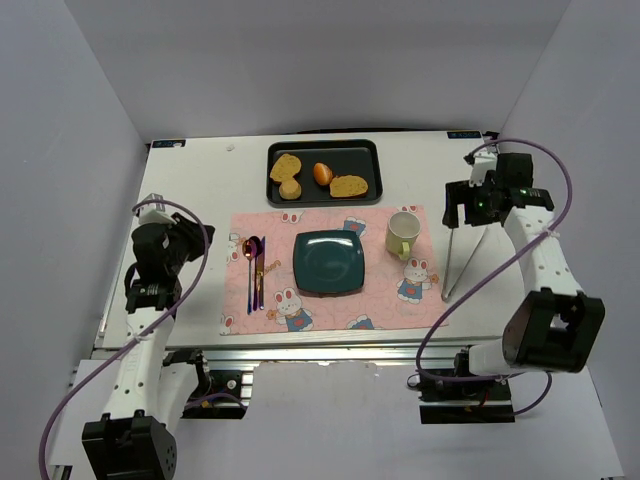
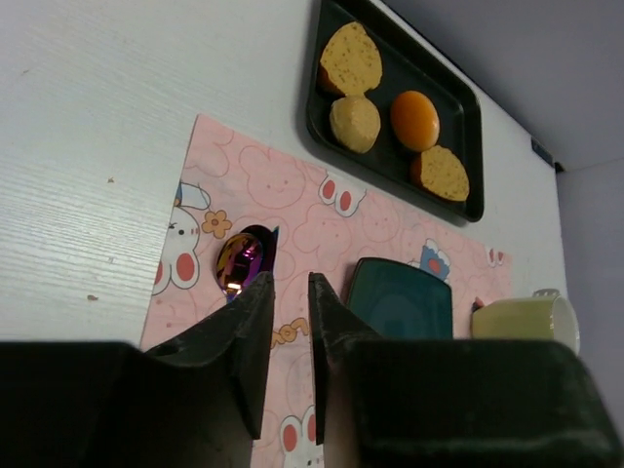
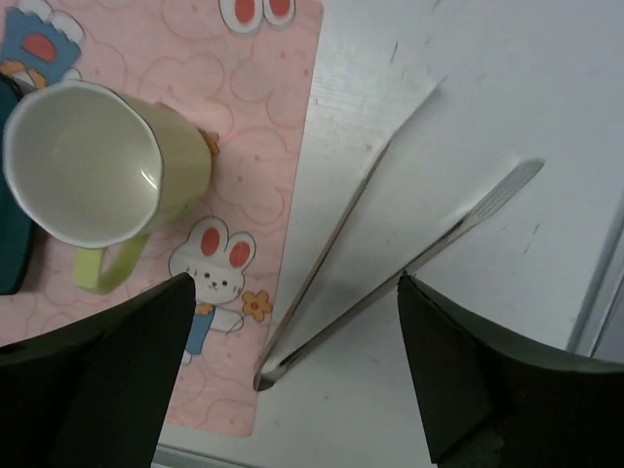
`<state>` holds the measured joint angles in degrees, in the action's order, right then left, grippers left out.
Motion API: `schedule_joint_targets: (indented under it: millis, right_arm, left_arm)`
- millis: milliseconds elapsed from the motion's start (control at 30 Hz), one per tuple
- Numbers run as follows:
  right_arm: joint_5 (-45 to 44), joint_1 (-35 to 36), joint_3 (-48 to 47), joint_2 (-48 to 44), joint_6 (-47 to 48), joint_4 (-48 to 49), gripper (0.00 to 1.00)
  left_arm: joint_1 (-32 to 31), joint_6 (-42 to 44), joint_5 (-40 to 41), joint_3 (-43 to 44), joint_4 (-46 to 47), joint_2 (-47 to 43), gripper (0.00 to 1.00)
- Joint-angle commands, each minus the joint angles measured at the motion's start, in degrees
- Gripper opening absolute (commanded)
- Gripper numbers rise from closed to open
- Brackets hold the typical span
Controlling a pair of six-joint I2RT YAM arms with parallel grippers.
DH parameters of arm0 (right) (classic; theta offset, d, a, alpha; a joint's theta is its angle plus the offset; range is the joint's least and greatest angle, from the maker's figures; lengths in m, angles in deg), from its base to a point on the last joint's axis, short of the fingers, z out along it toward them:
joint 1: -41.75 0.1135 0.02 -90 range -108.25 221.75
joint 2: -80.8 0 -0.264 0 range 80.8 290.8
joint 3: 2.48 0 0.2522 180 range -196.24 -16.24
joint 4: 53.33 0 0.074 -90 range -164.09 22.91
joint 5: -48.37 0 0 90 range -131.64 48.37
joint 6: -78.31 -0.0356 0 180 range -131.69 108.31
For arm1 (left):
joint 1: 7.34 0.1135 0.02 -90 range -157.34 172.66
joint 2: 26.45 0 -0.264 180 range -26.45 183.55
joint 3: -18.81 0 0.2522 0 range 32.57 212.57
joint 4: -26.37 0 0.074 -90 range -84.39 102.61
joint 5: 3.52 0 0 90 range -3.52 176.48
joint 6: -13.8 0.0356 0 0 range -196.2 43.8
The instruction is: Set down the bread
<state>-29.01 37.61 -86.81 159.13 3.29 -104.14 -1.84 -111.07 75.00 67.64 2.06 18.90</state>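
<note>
Tongs lie on the table beneath your wide-open right claw, so straddle both arms near midway before closing; the bread sits in the black tray, left claw narrow and empty.

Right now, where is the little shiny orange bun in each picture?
Top external: the small glossy orange-brown oval bun is top middle, inside the black rectangular tray.
Left wrist: the bun is upper right, in that same tray.
Right wrist: not in it.
Shared landmark: the pale yellow-green ceramic mug shows in all three views.
</note>
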Motion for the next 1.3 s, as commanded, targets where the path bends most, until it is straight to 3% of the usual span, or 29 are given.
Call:
schedule_joint_targets:
  millis: [0,33,133,233,667,867,1167,1267]
  right_arm:
    - [-1.90,-0.60,0.77,2.88,-7.49,-5.39,0.89]
    - [-1.81,-1.04,1.65,4.02,-8.38,-5.04,0.89]
    - [-4.18,-2.27,5.43,4.73,-12.95,-2.32,0.90]
    - [-3.74,-2.80,7.98,5.17,-16.45,-1.97,0.89]
    - [-15.95,-2.98,17.30,8.69,-27.81,5.50,0.88]
    - [-16.75,-2.98,17.66,11.84,-30.01,10.94,0.82]
    - [-17.19,-2.19,18.44,17.65,-30.10,11.39,0.68]
    - [-18.95,-2.10,19.94,17.56,-29.31,12.01,0.56]
  left_arm:
    - [-0.57,0.86,-1.61,-1.14,-1.05,-0.96,0.30]
    - [-0.58,1.03,-1.70,-1.23,-1.06,-0.87,0.33]
    - [-0.75,0.95,-1.17,-1.41,-0.97,-0.69,0.54]
    - [-0.84,0.77,-0.91,-1.58,-0.62,-0.34,0.59]
    - [-1.98,-2.04,-0.38,-2.55,5.01,5.80,0.59]
    - [-2.33,-2.13,-0.12,-1.85,5.62,7.57,0.59]
    - [-2.51,-1.60,0.76,-0.97,4.39,7.75,0.59]
    - [-2.51,-1.86,0.76,-1.32,4.57,7.13,0.59]
